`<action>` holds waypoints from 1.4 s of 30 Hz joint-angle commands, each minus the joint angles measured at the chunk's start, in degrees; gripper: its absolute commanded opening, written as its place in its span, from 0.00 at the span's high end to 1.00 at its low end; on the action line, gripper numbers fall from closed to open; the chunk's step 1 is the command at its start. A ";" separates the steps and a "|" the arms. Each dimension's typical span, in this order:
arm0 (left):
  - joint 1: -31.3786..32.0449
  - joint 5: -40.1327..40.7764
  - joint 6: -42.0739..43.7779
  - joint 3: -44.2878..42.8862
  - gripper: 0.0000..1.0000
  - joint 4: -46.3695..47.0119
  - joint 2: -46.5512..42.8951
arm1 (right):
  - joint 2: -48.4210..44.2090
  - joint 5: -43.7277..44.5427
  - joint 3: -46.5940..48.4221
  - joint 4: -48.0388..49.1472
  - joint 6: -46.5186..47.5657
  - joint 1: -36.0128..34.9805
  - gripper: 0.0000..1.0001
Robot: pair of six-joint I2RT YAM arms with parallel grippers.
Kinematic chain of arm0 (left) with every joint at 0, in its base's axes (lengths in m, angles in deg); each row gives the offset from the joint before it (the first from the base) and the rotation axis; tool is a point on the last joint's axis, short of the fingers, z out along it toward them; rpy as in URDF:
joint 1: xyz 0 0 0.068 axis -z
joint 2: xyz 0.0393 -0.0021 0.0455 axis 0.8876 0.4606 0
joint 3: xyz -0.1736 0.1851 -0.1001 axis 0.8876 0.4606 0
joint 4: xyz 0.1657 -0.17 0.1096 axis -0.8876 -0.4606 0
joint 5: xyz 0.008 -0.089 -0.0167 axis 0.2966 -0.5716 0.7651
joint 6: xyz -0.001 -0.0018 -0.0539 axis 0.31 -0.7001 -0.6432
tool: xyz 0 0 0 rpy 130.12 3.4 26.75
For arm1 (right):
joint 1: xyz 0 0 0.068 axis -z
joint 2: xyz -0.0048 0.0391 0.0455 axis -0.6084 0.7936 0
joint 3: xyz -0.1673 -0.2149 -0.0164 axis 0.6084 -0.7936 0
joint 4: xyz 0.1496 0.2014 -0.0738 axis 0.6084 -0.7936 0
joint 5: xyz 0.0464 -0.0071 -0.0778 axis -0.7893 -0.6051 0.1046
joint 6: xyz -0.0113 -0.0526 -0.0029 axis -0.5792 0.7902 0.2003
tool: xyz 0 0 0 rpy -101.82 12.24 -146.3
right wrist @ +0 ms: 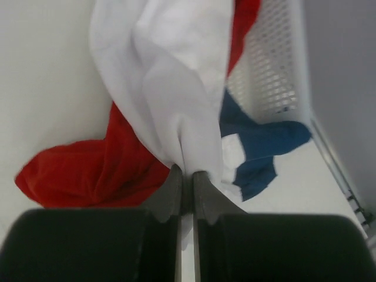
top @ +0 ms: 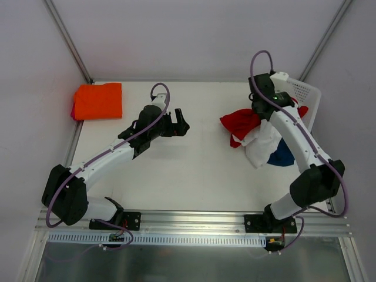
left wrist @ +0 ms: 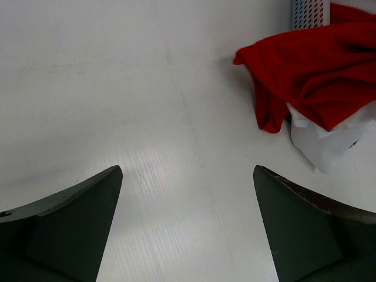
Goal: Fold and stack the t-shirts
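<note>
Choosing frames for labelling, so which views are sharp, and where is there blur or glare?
Top external: evenly lit, sharp, soft shadows. Left wrist: red t-shirt crisp, mild sheen on the table inside the open left tool. Right wrist: white t-shirt pinched in the right tool is blurred, too close.

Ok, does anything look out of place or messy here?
Nothing damaged. A red cloth t-shirt, a white cloth t-shirt and a blue cloth t-shirt lie tangled in a crumpled heap beside the white perforated plastic basket, unlike the folded orange cloth t-shirt. The right end effector is shut on the white one.
</note>
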 commanded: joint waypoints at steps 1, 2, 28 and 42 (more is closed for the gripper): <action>0.47 -0.29 -0.18 -1.66 0.05 1.22 -0.79 | -10.20 9.77 0.86 -0.78 1.92 4.55 0.99; 0.56 -0.29 -0.27 -1.66 0.05 1.13 -0.88 | -12.30 10.21 0.51 -0.78 2.27 6.82 0.99; 0.56 -0.21 -0.27 -2.10 0.04 0.60 -0.35 | -7.76 -7.64 -6.00 2.04 3.60 4.12 0.01; 0.56 -1.79 -0.97 -2.80 0.05 0.60 1.23 | -24.52 -0.60 -16.27 -7.89 -3.52 0.96 0.01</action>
